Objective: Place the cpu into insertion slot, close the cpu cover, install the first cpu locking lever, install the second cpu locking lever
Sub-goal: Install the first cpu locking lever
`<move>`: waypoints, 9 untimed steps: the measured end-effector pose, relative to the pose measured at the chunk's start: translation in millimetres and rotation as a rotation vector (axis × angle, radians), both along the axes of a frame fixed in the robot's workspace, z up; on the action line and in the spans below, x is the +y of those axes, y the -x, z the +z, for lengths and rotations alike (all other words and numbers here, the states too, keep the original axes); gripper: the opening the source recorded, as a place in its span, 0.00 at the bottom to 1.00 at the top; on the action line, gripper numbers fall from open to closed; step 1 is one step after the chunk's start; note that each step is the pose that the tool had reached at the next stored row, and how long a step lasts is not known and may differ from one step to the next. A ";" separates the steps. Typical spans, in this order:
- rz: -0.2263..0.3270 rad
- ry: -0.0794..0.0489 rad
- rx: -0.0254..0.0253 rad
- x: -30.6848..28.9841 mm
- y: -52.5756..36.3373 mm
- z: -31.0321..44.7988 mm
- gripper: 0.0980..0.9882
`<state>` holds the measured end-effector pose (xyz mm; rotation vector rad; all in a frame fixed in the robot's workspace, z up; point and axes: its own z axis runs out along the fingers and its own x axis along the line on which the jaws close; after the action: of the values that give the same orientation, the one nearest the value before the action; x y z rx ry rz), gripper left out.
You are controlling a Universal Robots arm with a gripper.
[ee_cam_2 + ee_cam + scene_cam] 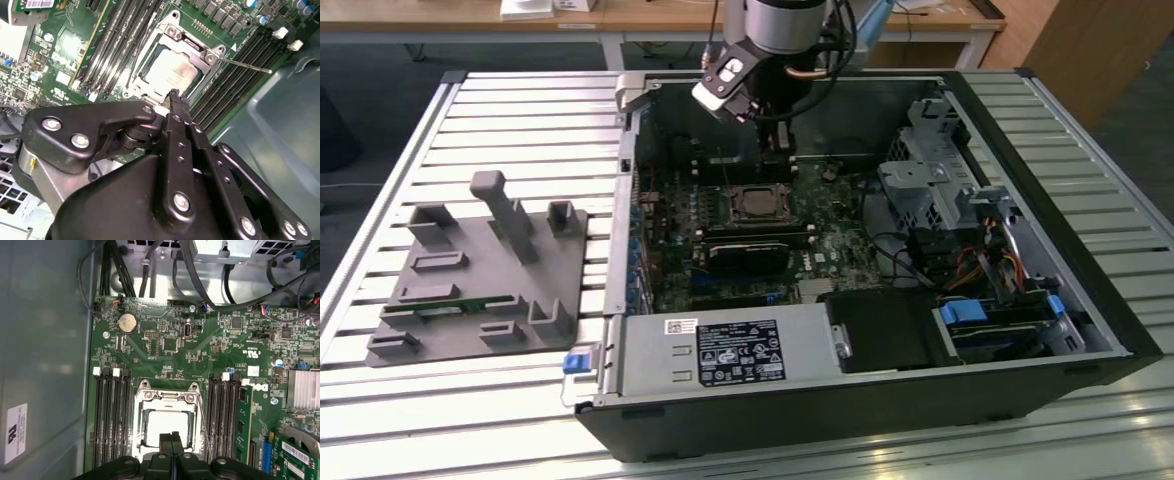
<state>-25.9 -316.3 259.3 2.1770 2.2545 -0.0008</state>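
Note:
The cpu lies flat in the insertion slot on the green board inside the open computer case. Its pale top shows through the window of the cpu cover, a silvery frame lying down over it. A thin metal locking lever juts out from one corner of the cover across the memory slots. Another lever wire runs along the socket's side. My gripper hangs just above the socket's edge; in both wrist views its black fingers are pressed together with nothing between them, tip at the chip's border.
Black memory slots flank the socket on both sides. A finned heatsink, cables and a drive cage crowd the case. The power supply sits at the front. A grey fixture block stands on the slatted table.

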 end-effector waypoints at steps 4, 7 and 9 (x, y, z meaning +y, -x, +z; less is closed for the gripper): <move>0.000 0.001 0.0000 0.0 -0.1 5.1 0.01; 0.000 0.002 0.0000 0.0 0.0 8.1 0.01; 0.000 0.003 -0.0001 0.0 0.0 9.0 0.01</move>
<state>-25.8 -316.3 268.4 2.1750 2.2533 -0.0043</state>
